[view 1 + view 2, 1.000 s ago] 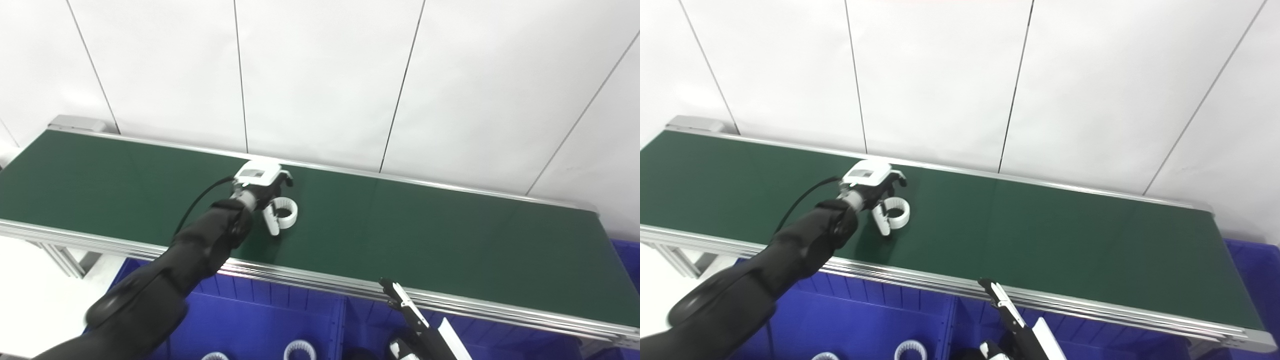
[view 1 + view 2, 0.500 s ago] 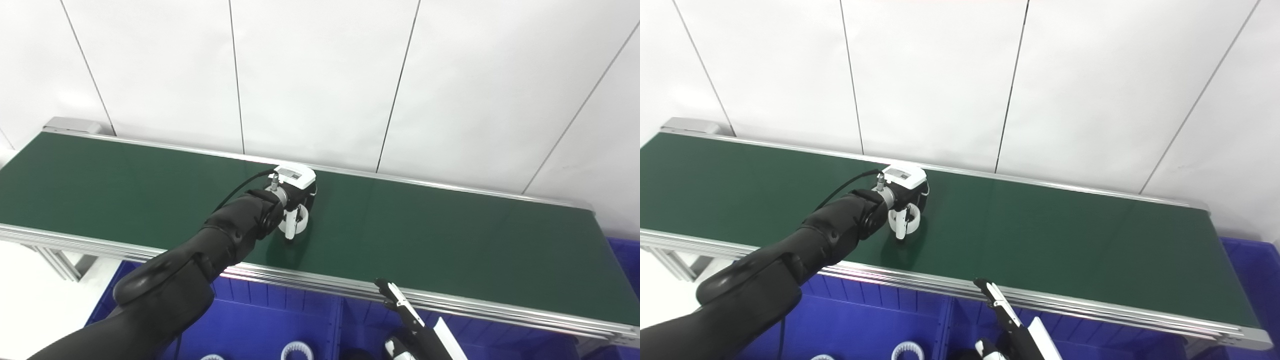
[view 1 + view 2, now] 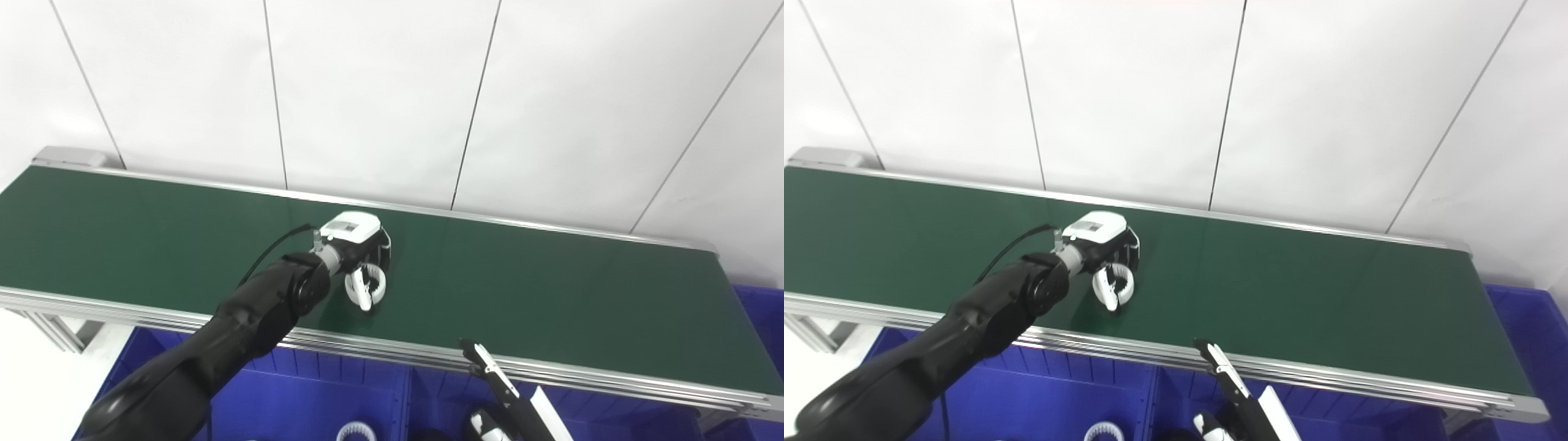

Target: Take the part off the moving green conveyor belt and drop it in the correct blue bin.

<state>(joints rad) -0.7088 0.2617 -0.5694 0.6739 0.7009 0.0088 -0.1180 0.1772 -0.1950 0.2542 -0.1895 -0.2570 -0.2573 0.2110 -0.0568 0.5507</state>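
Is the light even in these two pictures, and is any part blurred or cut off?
Left eye view: soft, even light, and the left hand on the white ring casts only a faint shadow on the belt. Right eye view: sharp throughout; the right hand is cut off by the bottom edge.

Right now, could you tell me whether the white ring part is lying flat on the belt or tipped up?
Tipped up: the ring stands on edge, pinched in the left hand above the green belt.
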